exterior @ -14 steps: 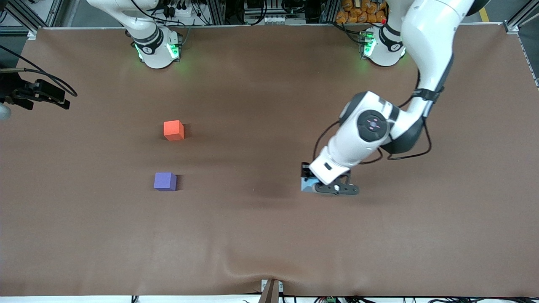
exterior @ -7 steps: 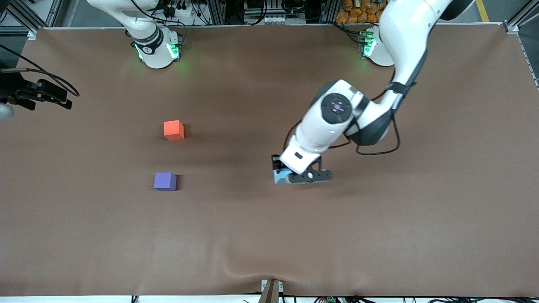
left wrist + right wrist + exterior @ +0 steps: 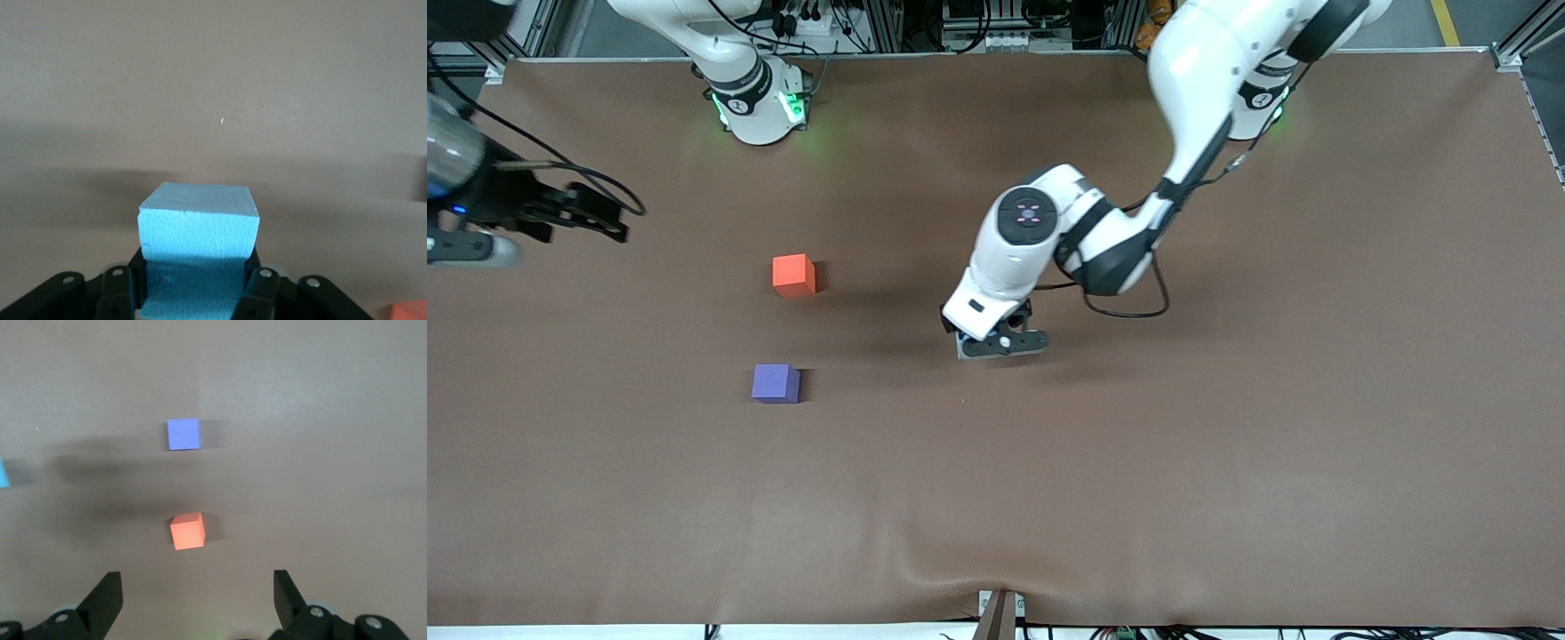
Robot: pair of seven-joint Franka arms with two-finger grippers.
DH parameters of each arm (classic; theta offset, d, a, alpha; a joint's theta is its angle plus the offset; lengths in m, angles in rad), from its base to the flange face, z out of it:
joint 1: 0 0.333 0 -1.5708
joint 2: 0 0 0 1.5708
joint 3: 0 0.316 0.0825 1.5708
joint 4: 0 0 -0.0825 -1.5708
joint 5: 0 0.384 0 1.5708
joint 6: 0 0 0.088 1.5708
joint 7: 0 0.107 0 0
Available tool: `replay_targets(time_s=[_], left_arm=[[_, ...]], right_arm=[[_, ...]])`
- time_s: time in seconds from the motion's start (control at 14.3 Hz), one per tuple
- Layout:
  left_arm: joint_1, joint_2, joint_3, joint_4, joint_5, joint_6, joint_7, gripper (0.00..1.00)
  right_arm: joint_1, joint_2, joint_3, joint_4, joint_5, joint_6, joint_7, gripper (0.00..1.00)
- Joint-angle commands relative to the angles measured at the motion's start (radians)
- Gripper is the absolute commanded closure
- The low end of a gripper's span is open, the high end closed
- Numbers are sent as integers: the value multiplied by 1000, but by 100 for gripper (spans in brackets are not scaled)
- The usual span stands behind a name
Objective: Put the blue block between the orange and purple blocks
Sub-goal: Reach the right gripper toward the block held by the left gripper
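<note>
My left gripper [image 3: 985, 345] is shut on the light blue block [image 3: 199, 223], which fills the space between its fingers [image 3: 260, 293]. It hangs over the middle of the table, well apart from the other two cubes; in the front view the hand hides most of the blue block. The orange block [image 3: 793, 275] and the purple block [image 3: 775, 383] rest on the brown table [image 3: 1227, 444] toward the right arm's end, the purple one nearer the front camera, with a bare gap between them. My right gripper [image 3: 197, 587] is open and empty, high above the orange block [image 3: 187, 531].
The robot bases [image 3: 756, 102] stand along the table's edge farthest from the front camera. The brown cover wrinkles near the front edge [image 3: 996, 578]. The right arm's hand [image 3: 560, 213] hangs over its own end of the table.
My left gripper has carried the blue block across the table toward the orange and purple blocks. The right arm's hand has shifted slightly. The orange and purple blocks have not moved.
</note>
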Motion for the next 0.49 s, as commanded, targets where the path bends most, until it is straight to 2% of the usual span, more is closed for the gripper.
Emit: replay_targets(time_s=[0.0, 0.14, 0.42], left_arm=[[-70, 103, 41, 137, 3, -13, -41, 100], [-107, 159, 47, 189, 3, -13, -46, 100], [-166, 203, 95, 186, 6, -13, 3, 100]], right_arm=[[37, 43, -5, 2, 9, 29, 31, 0], [65, 73, -3, -1, 9, 62, 76, 0], [135, 118, -5, -33, 9, 162, 99, 0]])
